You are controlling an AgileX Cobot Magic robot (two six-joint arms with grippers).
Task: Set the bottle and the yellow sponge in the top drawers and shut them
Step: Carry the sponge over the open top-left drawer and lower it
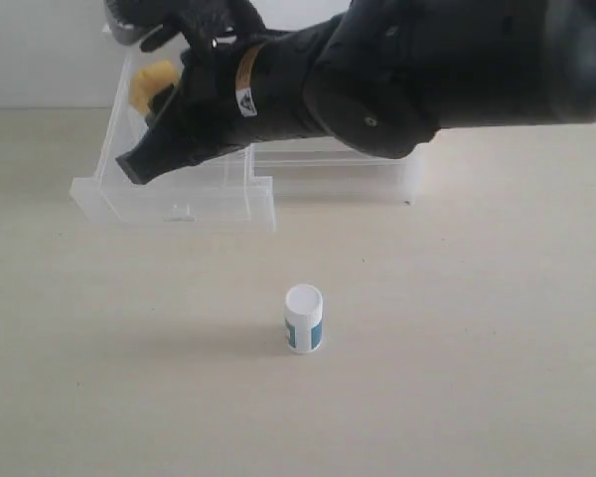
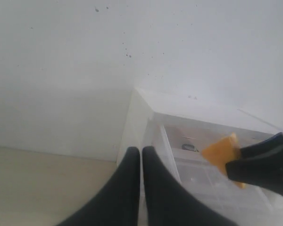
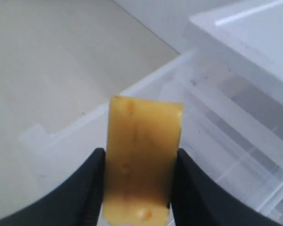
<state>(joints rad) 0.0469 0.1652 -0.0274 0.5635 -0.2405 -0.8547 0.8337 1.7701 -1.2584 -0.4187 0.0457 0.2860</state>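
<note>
Right arm [image 1: 397,70]: reaches across the top of the exterior view to the left side. Right tool [image 3: 139,162]: closed on the yellow sponge [image 3: 144,141], one finger against each flat side. The sponge stands on end between the fingers and is clear of all surfaces.

Left top drawer [image 1: 179,199]: pulled well out of the cabinet [image 2: 137,117], and nothing shows through its clear walls. The sponge hangs above this drawer, not touching its floor or walls.

Right top drawer [image 1: 328,164]: largely hidden behind the arm; it appears pushed further in than the left one, but this cannot be confirmed.

Left tool [image 2: 141,153]: fingers pressed together with nothing between them, held well away from the cabinet and the sponge.

Bottle [image 1: 303,319]: upright on the table [image 1: 477,358], cap on, in front of the drawers and well apart from them. Neither tool is near it.
</note>
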